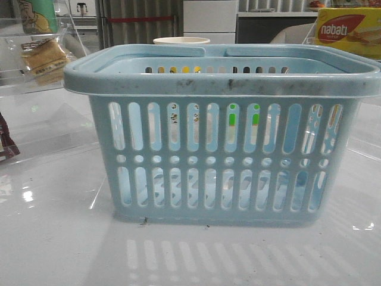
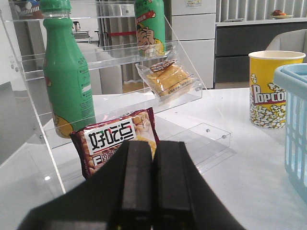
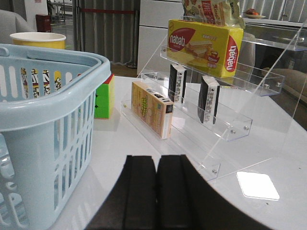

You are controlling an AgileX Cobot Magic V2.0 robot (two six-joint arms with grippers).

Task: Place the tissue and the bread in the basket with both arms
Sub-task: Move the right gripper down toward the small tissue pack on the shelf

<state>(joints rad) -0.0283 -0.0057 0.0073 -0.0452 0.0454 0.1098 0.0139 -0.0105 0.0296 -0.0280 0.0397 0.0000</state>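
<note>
The light-blue basket point(image 1: 220, 83) fills the middle of the front view; I see nothing inside it through the slots. The bread point(image 2: 168, 79), in a clear wrapper, lies on a middle step of a clear acrylic shelf; it also shows in the front view point(image 1: 44, 56) at the far left. Two small black packets, one point(image 3: 177, 82) and another point(image 3: 209, 99), stand on edge on the right-hand shelf; they look like the tissue, no ring mark shows. My left gripper point(image 2: 152, 148) is shut and empty, short of the left shelf. My right gripper point(image 3: 157, 160) is shut and empty beside the basket point(image 3: 43, 96).
On the left shelf stand two green bottles point(image 2: 67, 76) and a red snack bag point(image 2: 117, 139). A popcorn cup point(image 2: 271, 88) stands behind the basket. The right shelf holds a yellow nabati box point(image 3: 204, 45) and a tan box point(image 3: 152, 109); a green-red cube point(image 3: 103, 98) sits near it.
</note>
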